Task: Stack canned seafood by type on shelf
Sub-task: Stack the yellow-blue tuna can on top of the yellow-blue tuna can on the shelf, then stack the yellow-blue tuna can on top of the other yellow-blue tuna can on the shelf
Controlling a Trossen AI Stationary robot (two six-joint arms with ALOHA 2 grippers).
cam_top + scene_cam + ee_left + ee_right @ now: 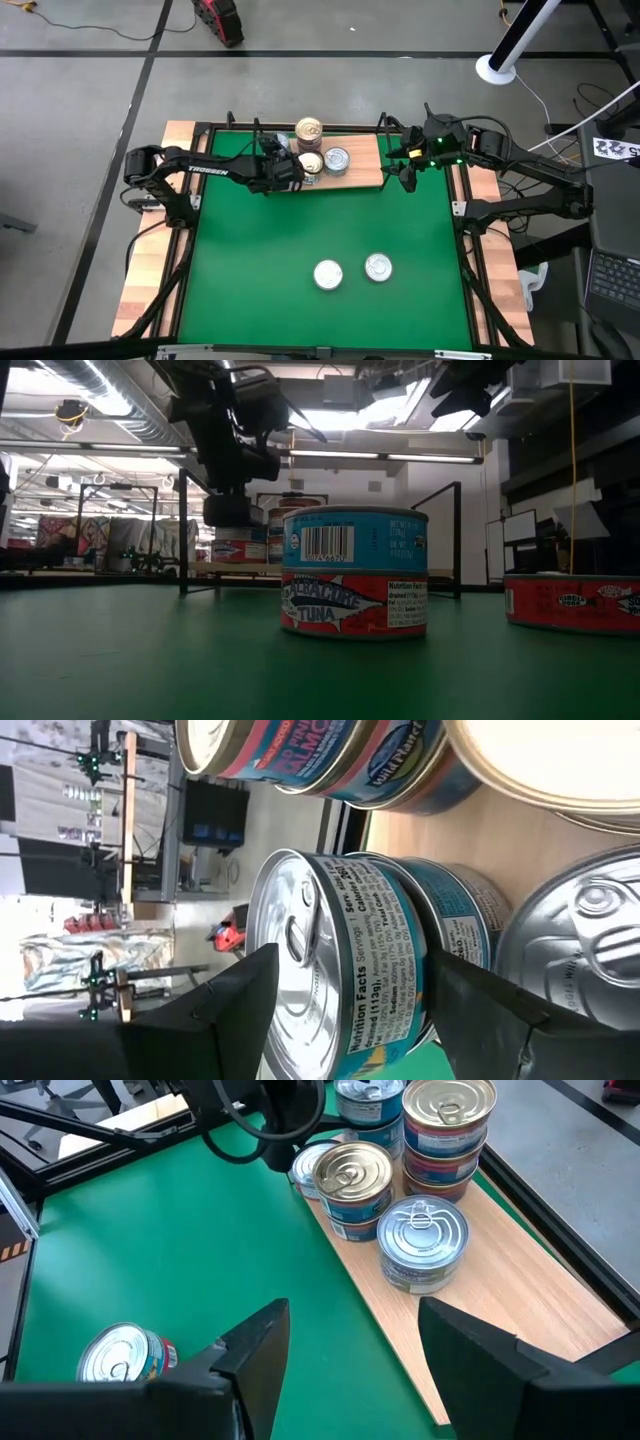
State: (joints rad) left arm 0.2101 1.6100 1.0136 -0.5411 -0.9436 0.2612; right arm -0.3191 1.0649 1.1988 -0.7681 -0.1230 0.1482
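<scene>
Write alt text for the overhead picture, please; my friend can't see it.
Seen from above, the left gripper is at a cluster of tins on a wooden shelf at a green table's far edge. The right gripper waits open nearby; three tins sit apart, two of them stacked.

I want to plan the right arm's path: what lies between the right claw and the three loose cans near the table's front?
Only bare green mat, seen in the high view, between the right claw and the three loose cans.

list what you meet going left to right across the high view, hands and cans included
left hand → gold-lidded can stack → silver-lidded can on the shelf → right hand; nearer on the mat, left stack of two cans → right loose can
</scene>
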